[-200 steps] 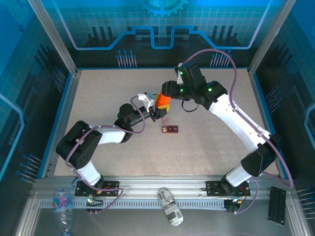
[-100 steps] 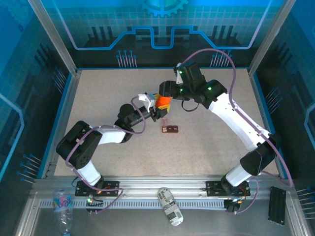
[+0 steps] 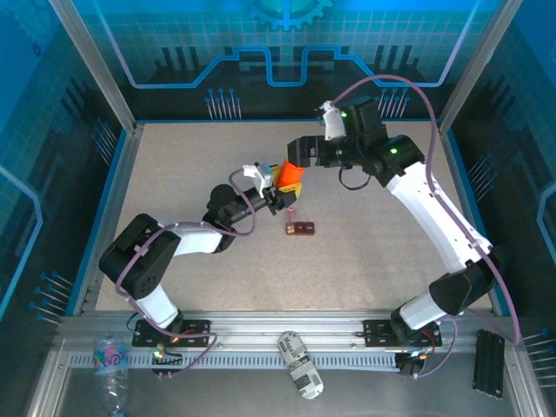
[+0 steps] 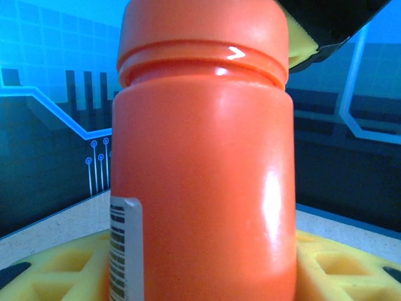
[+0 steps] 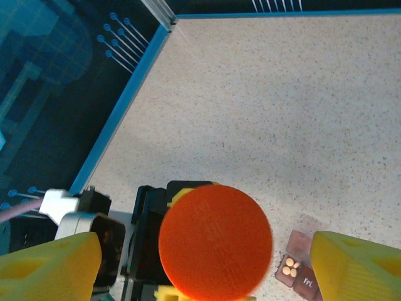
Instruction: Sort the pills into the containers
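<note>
While clamped upright in left tool (image 3: pixel 278 196), treat bottle (image 4: pixel 200 175) as stiff, light, slick; take cap (image 5: pixel 215 238) by its rim with right tool (image 5: pixel 203 266), spread wide above.

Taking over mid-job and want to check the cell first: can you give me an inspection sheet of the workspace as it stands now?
Surface: speckled beige table, no loose pills seen.
Job's things: orange bottle, cap on; maroon three-cell box flat on the table, pale pills in one cell.
Clutter: plastic bottle and labelled canister on the near rail, off the table.
Grippers: left gripper shut on the orange bottle; right gripper open above the cap.
Cables: purple cables loop off both arms, apart from bottle and box.
Surroundings: blue panelled walls, aluminium frame.
</note>
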Robot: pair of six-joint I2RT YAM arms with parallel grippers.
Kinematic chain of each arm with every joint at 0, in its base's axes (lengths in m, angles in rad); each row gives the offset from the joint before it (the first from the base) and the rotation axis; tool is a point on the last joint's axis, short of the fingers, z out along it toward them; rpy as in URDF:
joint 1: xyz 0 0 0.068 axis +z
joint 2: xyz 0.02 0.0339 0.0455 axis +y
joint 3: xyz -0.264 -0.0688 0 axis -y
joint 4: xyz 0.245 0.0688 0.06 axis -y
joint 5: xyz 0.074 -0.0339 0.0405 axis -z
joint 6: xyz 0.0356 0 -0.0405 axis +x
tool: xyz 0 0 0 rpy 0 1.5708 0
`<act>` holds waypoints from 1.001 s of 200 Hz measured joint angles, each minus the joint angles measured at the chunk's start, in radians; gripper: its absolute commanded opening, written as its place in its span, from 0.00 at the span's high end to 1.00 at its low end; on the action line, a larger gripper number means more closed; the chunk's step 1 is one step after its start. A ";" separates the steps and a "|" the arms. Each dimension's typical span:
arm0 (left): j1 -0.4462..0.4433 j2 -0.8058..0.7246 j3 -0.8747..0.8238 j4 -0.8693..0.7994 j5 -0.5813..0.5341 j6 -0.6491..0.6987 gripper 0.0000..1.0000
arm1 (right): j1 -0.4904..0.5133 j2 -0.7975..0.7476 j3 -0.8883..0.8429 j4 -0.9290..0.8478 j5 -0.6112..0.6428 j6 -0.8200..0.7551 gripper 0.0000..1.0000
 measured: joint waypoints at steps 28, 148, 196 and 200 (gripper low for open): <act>0.000 0.000 0.003 0.027 0.022 -0.077 1.00 | -0.083 -0.058 -0.035 0.030 -0.129 -0.130 0.13; 0.000 -0.019 0.011 0.033 0.068 -0.210 1.00 | -0.114 0.034 -0.034 0.055 -0.394 -0.275 0.12; -0.001 -0.027 0.017 0.033 0.069 -0.209 1.00 | -0.102 0.051 -0.034 0.056 -0.393 -0.274 0.16; -0.001 -0.027 0.017 0.033 0.069 -0.209 1.00 | -0.101 0.053 -0.034 0.056 -0.393 -0.274 0.16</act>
